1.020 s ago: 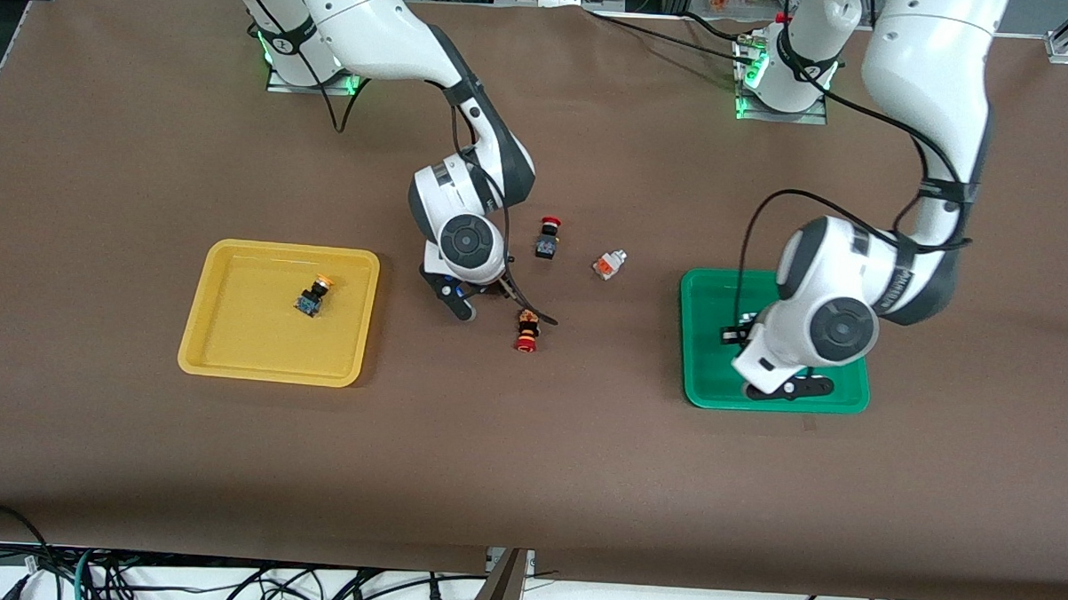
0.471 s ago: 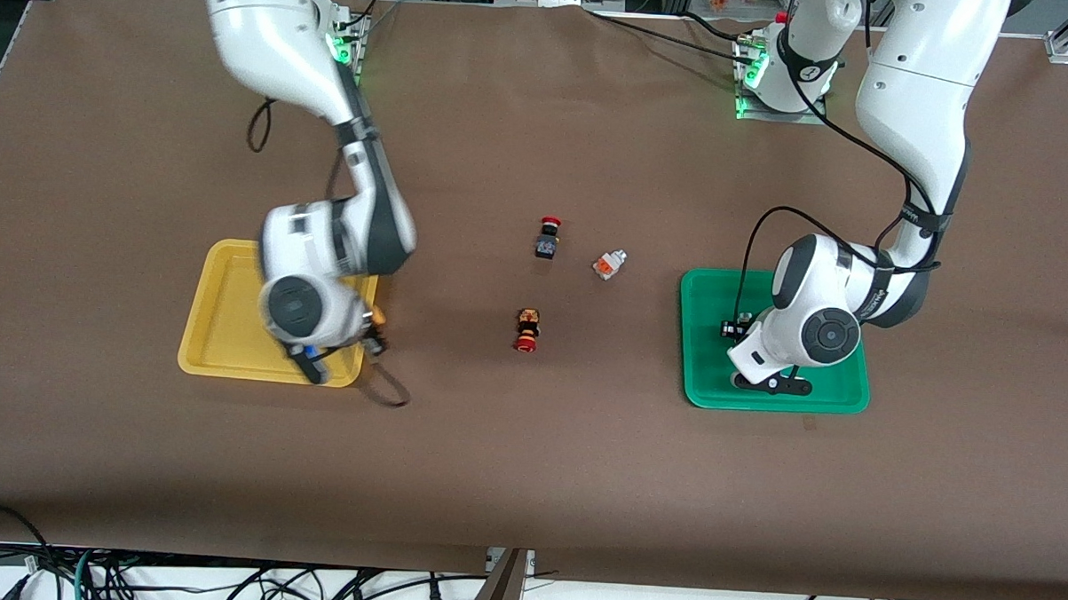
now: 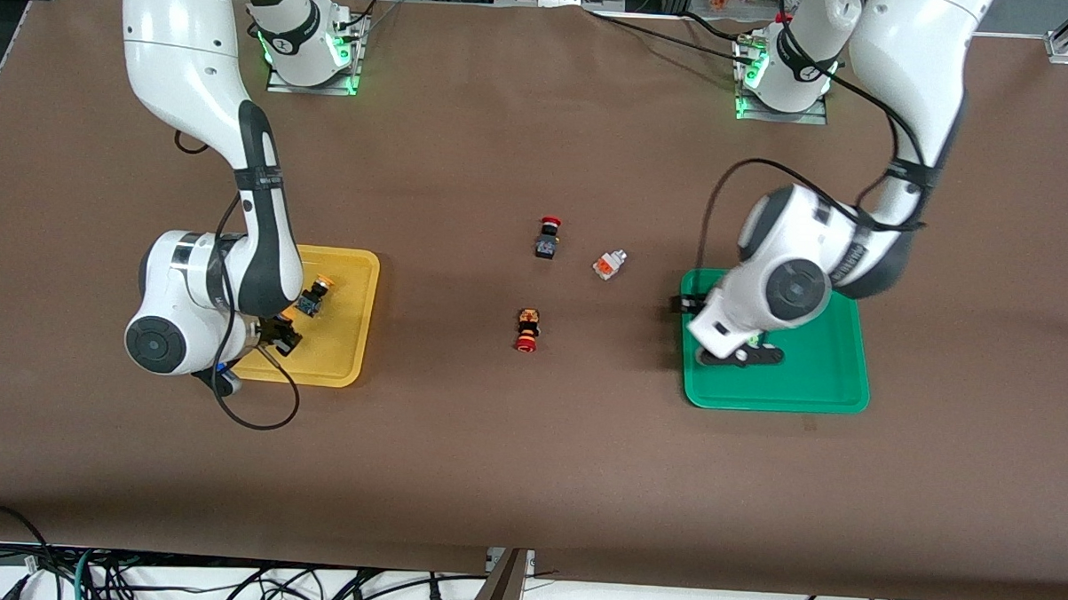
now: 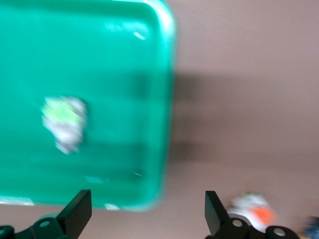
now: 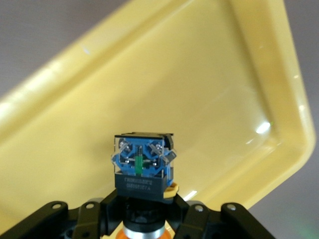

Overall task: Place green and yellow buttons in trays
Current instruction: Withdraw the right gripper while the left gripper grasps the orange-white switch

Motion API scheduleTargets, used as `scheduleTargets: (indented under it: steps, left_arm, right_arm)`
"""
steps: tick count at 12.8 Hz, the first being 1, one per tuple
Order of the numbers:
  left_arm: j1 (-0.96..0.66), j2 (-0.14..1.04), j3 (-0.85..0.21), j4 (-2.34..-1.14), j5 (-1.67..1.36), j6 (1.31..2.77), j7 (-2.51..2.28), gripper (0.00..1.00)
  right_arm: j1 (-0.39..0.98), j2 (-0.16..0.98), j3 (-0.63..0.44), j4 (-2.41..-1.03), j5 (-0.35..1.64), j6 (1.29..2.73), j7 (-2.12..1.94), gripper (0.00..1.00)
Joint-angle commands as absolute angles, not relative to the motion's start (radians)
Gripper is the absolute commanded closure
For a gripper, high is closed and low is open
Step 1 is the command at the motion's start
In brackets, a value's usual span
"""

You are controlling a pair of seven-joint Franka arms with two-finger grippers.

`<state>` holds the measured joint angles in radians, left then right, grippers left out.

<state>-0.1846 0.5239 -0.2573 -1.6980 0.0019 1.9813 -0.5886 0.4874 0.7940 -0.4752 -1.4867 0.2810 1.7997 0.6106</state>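
Right wrist view showed the right gripper (image 5: 144, 219) clamped on a yellow-capped button (image 5: 142, 172), its blue-black contact block pointing away from the wrist and its orange-yellow cap down between the fingers, held over the yellow tray (image 5: 209, 99). From the front view, that gripper (image 3: 271, 335) hung above the tray's middle, close to a second yellow-capped button (image 3: 314, 296) already lying in the yellow tray (image 3: 357, 276). The left gripper (image 3: 738, 353) sat over the green tray (image 3: 815, 381) with its fingers spread and empty; the left wrist view showed a white and green button (image 4: 64, 122) lying in the green tray (image 4: 149, 59). On the bare table, a white and orange button (image 3: 608, 263) lay between the two trays, near the red-capped black button (image 3: 547, 238) and the red-capped orange-black button (image 3: 526, 328). These buttons looked light, rigid plastic, unlikely to deform, though the round caps would probably roll or slip. The squarer body seemed the surer place to pinch, across its flat sides. A gentle release just above the tray floor should keep the held one from bouncing.
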Motion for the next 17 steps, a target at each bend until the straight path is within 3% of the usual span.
scheduleTargets:
  steps: [1, 2, 3, 4, 7, 10, 15, 16, 17]
  left_arm:
    - [-0.268, 0.541, -0.298, -1.729, 0.009, 2.048, -0.881, 0.00]
    - [-0.309, 0.564, -0.293, -1.727, 0.011, 2.051, -0.952, 0.00]
    - [-0.334, 0.577, -0.296, -1.729, 0.015, 2.077, -1.029, 0.00]
    - [-0.344, 0.587, -0.296, -1.750, 0.020, 2.123, -1.117, 0.00]
    - [-0.341, 0.563, -0.299, -1.882, 0.020, 2.284, -1.222, 0.00]
    - [-0.354, 0.560, -0.302, -1.931, 0.020, 2.331, -1.226, 0.00]
    - [-0.376, 0.594, -0.299, -1.977, 0.020, 2.461, -1.230, 0.03]
    - [-0.376, 0.594, -0.299, -1.977, 0.018, 2.461, -1.229, 0.31]
    - [-0.376, 0.591, -0.298, -1.976, 0.020, 2.459, -1.221, 0.51]
  right_arm:
    - [0.489, 0.778, -0.477, -1.554, 0.245, 1.799, 0.545, 1.00]
    - [0.491, 0.779, -0.477, -1.560, 0.244, 1.801, 0.545, 0.85]
    - [0.491, 0.781, -0.477, -1.562, 0.244, 1.801, 0.535, 0.50]
    - [0.494, 0.779, -0.480, -1.560, 0.235, 1.792, 0.532, 0.01]
    - [0.492, 0.759, -0.492, -1.513, 0.203, 1.732, 0.525, 0.00]
    - [0.489, 0.697, -0.512, -1.445, 0.198, 1.721, 0.493, 0.00]
    - [0.489, 0.383, -0.587, -1.443, 0.198, 1.594, 0.301, 0.00]
    - [0.488, 0.314, -0.597, -1.454, 0.195, 1.547, 0.270, 0.00]
    - [0.488, 0.264, -0.613, -1.463, 0.193, 1.519, 0.230, 0.00]
